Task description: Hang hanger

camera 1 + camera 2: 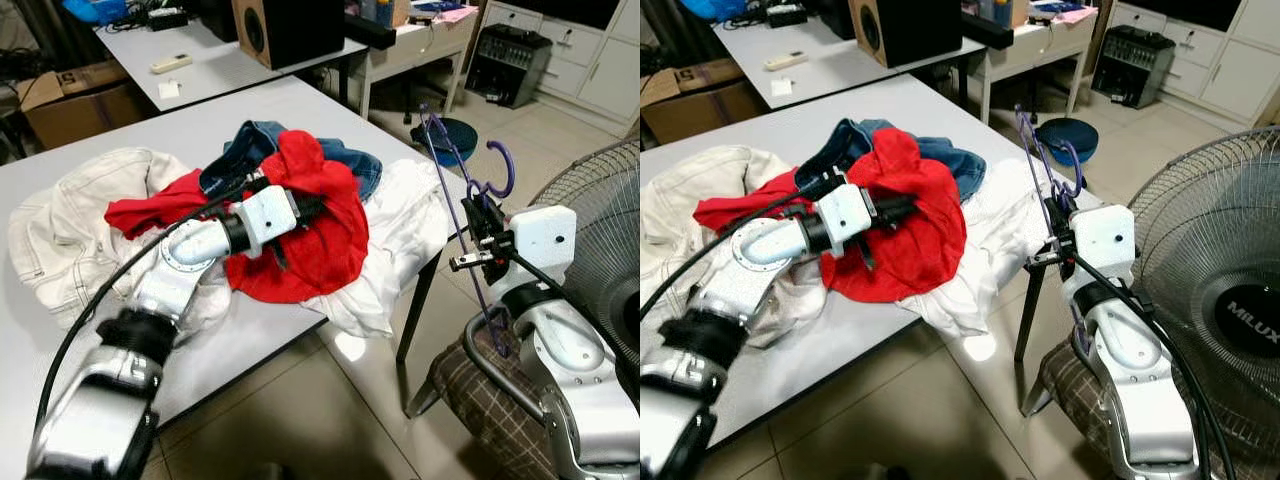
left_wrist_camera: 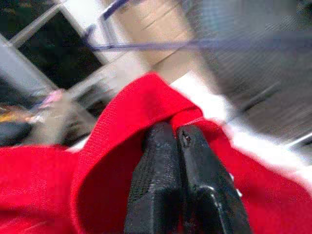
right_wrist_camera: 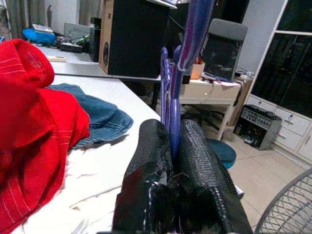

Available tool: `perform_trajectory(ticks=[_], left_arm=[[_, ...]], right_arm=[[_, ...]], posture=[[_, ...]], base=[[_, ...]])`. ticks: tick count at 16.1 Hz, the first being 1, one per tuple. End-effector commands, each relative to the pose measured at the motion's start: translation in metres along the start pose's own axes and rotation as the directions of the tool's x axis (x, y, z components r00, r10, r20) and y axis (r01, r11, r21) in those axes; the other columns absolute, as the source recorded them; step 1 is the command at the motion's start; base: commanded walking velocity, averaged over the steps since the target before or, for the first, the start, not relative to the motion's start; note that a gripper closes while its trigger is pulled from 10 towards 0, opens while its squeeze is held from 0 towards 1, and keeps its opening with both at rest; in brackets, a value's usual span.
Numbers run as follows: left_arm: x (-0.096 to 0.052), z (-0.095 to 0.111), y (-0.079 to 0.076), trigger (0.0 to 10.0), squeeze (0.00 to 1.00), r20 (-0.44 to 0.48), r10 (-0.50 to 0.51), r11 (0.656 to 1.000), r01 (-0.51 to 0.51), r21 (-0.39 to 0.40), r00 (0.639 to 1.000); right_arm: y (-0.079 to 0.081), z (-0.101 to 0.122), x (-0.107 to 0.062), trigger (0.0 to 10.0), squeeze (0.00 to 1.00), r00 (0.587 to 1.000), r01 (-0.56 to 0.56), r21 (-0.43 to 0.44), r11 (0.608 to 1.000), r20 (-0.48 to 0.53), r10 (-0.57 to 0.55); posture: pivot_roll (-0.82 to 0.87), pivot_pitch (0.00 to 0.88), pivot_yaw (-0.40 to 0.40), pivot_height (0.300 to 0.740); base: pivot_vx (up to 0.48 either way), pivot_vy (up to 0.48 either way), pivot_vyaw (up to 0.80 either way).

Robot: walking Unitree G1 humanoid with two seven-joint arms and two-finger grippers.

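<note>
A purple hanger [image 1: 470, 190] stands upright off the table's right edge, hook [image 1: 503, 166] pointing right. My right gripper [image 1: 487, 222] is shut on its stem; in the right wrist view the black fingers [image 3: 195, 156] pinch the purple rod [image 3: 174, 117]. A red garment [image 1: 325, 245] lies on top of a clothes pile on the grey table [image 1: 250, 340]. My left gripper [image 1: 318, 208] reaches into it from the left. In the left wrist view its fingertips [image 2: 161, 141] are shut on a fold of the red fabric [image 2: 122, 126].
Jeans [image 1: 262, 140] and white clothes [image 1: 85, 215] lie under and around the red garment, some hanging over the table edge [image 1: 400, 260]. A standing fan [image 1: 600, 220] and a plaid-cushioned chair [image 1: 480, 395] are close to my right arm. A blue stool [image 1: 447, 135] stands behind.
</note>
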State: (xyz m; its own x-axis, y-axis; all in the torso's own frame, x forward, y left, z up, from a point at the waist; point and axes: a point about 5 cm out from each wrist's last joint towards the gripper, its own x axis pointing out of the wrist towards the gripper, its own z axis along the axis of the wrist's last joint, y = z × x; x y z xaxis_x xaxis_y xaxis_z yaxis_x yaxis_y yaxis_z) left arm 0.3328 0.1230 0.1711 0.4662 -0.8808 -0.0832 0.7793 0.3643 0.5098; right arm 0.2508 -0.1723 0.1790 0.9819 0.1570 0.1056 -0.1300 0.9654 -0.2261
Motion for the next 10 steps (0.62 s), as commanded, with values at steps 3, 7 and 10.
perform_trajectory(ticks=[3, 7, 10], left_arm=[[-0.007, 0.029, -0.014, 10.0, 1.00, 0.102, -0.225, 0.958, 0.239, -0.160, 0.969], [-0.029, 0.046, -0.003, 10.0, 1.00, 0.092, -0.296, 0.919, 0.310, -0.245, 0.951], [-0.052, 0.052, 0.032, 10.0, 1.00, 0.063, -0.133, 0.959, 0.144, -0.246, 0.989]], right_arm=[[-0.001, 0.002, -0.001, 10.0, 0.00, 1.000, 0.009, -0.006, 1.000, 0.013, -0.009], [-0.001, 0.002, -0.002, 10.0, 0.00, 1.000, 0.012, -0.004, 1.000, 0.013, -0.012], [-0.001, 0.001, -0.003, 10.0, 0.00, 1.000, 0.012, -0.003, 1.000, 0.011, -0.012]], posture=[[-0.05, 0.000, 0.079, 0.740], [-0.06, 0.000, 0.080, 0.740], [-0.06, 0.000, 0.082, 0.740]], base=[[0.000, 0.000, 0.00], [0.000, 0.000, 0.00], [0.000, 0.000, 0.00]])
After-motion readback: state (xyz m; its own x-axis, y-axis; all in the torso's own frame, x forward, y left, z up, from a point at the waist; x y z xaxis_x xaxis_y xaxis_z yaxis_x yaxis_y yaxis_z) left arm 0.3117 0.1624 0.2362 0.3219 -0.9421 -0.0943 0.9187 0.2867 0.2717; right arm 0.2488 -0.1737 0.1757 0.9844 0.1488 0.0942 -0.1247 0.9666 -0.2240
